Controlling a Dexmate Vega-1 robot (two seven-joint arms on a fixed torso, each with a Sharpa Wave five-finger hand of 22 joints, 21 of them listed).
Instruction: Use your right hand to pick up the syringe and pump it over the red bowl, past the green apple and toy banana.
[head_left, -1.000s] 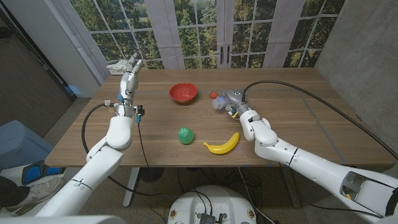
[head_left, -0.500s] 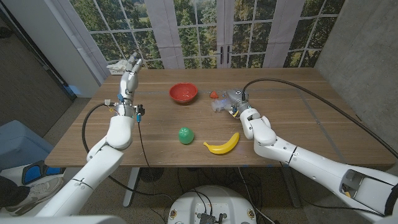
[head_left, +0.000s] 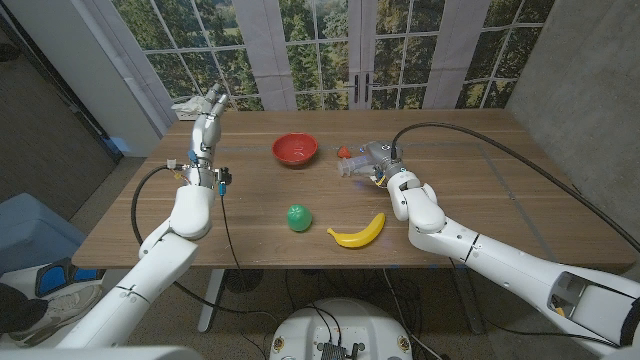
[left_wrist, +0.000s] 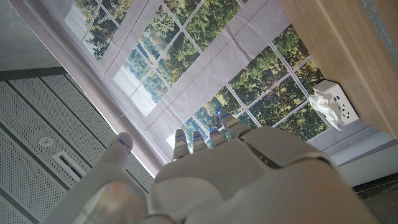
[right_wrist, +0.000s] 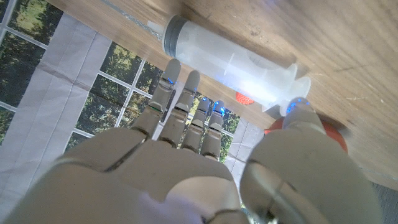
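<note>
Syringe (right_wrist: 231, 62) lies at right hand (head_left: 376, 158); grip seemingly unclosed, fingertips visible.

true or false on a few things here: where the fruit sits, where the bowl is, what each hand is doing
1. The red bowl sits at the table's far side, past the green apple. True.
2. The toy banana lies inside the bowl. False: it lies on the table beside the apple.
3. The right hand is at the syringe, which lies on the table. True.
4. The left hand holds the apple. False: it is raised at the table's far left with nothing in it.
5. The syringe is over the bowl. False: it lies to the bowl's right.
</note>
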